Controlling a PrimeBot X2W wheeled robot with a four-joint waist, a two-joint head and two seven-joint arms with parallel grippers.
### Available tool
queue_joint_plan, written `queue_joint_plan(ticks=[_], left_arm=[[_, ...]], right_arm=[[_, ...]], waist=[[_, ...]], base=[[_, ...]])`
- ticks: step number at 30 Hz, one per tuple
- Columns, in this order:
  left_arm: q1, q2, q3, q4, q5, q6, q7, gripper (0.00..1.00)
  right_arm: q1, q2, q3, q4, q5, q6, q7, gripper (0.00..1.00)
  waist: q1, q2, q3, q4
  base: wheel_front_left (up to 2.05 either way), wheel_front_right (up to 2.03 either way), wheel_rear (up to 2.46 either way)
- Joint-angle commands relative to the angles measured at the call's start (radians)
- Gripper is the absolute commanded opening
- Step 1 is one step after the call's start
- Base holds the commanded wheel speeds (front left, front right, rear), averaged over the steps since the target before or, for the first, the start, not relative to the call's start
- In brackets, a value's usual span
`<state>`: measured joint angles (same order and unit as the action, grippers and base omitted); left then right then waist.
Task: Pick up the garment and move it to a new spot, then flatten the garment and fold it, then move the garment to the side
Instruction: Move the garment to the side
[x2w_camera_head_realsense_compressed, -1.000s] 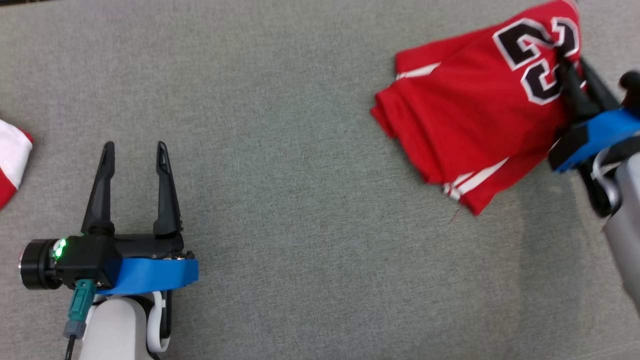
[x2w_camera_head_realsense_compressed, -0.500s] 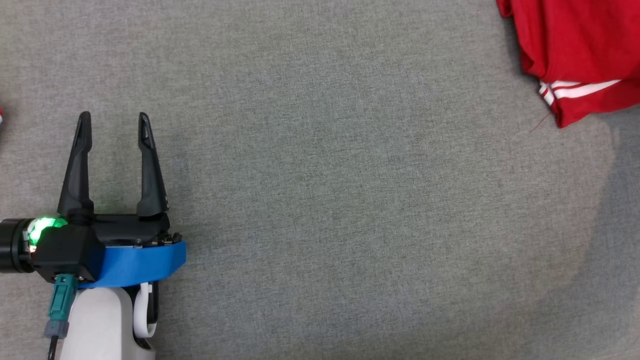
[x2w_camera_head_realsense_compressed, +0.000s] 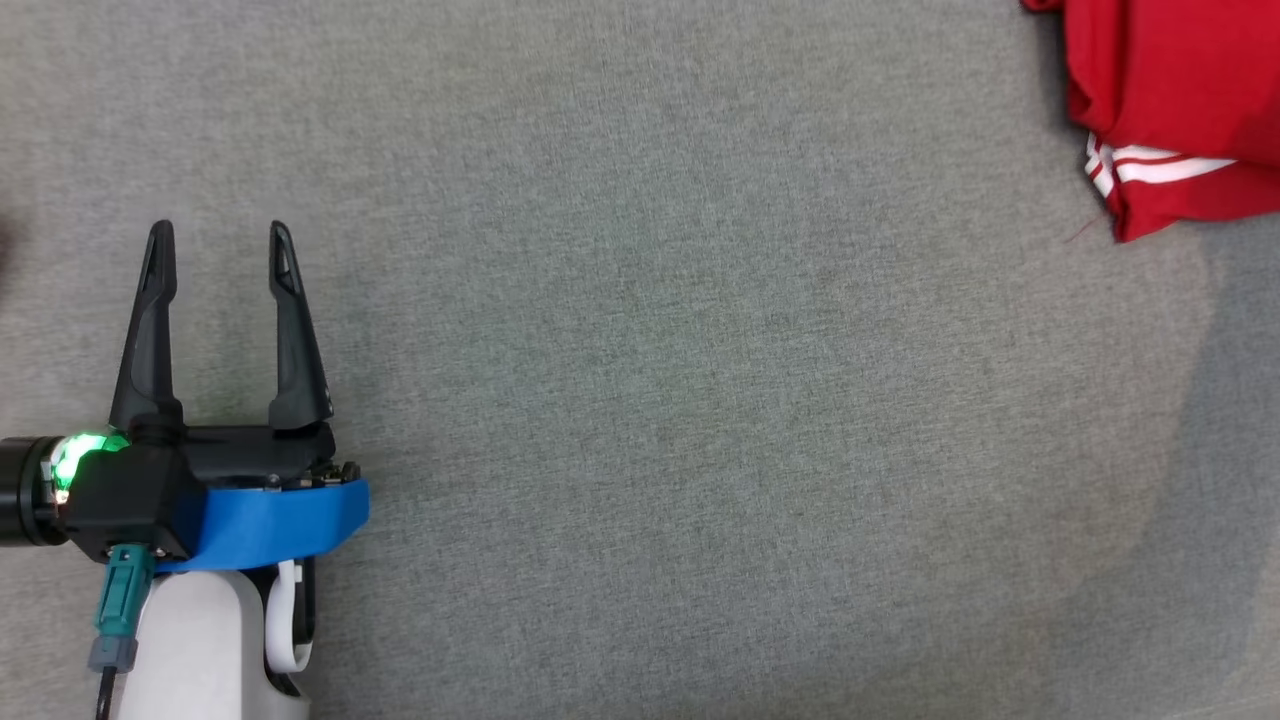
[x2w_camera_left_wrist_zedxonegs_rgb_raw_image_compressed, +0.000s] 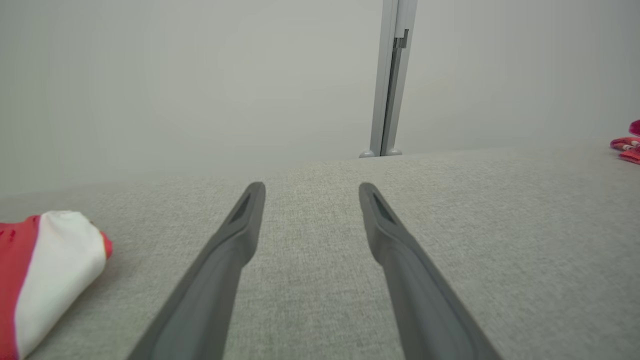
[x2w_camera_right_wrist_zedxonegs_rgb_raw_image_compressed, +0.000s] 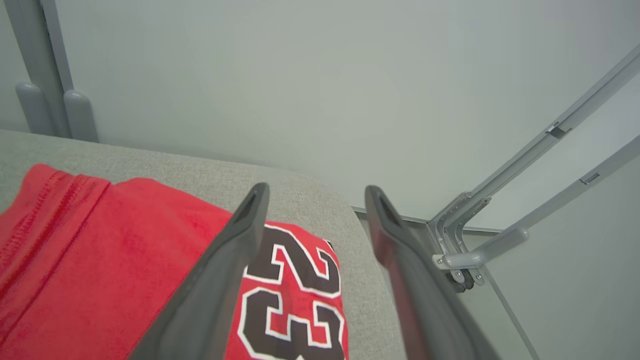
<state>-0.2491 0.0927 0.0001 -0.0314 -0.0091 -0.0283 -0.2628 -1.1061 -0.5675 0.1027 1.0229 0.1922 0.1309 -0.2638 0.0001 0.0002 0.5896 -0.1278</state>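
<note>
The garment is a folded red jersey with white stripes, lying at the far right of the grey table; its black number 23 faces up near the table's rounded corner. Above that corner my right gripper hovers open, nothing between its fingers, the left finger over the number. My left gripper rests open and empty over bare cloth at the lower left, its fingers spread wide. The garment's edge appears far to the right in the left wrist view.
A red and white folded cloth lies left of the left gripper. The table has a grey fabric top. Beyond its rounded corner stand grey metal frame bars and a post against a pale wall.
In the head view, the garment now sits at the top right edge. My right gripper, shut on the garment a few seconds ago, has let go and stands open.
</note>
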Motion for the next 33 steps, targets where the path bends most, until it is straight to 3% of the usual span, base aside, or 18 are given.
queue_joint_plan(ticks=[1, 9, 17, 24, 33], left_arm=[[0.004, 0.000, 0.004, 0.006, -0.007, 0.003, -0.002, 1.00], [0.075, -0.016, 0.014, 0.049, -0.037, 0.010, -0.003, 1.00], [0.168, -0.029, 0.030, 0.096, -0.059, 0.005, -0.002, 1.00], [0.231, -0.036, 0.040, 0.132, -0.069, 0.000, -0.002, 1.00], [0.293, -0.041, 0.049, 0.162, -0.078, -0.004, -0.002, 1.00]], right_arm=[[0.008, 0.003, -0.028, -0.030, -0.009, 0.000, -0.001, 1.00], [0.160, 0.091, -0.068, -0.223, -0.022, 0.000, -0.001, 1.00], [0.332, 0.177, 0.016, -0.377, -0.017, 0.000, -0.001, 1.00], [0.483, 0.257, 0.076, -0.451, 0.026, 0.000, -0.001, 1.00], [0.707, 0.302, 0.082, -0.530, 0.067, 0.000, -0.001, 1.00]], waist=[[-0.0001, -0.0002, -0.022, -0.001], [-0.0001, -0.0002, -0.169, 0.015], [-0.0001, -0.0002, -0.317, 0.055], [-0.0001, -0.0002, -0.419, 0.093], [-0.0001, -0.0002, -0.511, 0.135]], base=[[0.00, 0.00, 0.00], [0.00, 0.00, 0.00], [0.00, 0.00, 0.00], [0.00, 0.00, 0.00], [0.00, 0.00, 0.00]])
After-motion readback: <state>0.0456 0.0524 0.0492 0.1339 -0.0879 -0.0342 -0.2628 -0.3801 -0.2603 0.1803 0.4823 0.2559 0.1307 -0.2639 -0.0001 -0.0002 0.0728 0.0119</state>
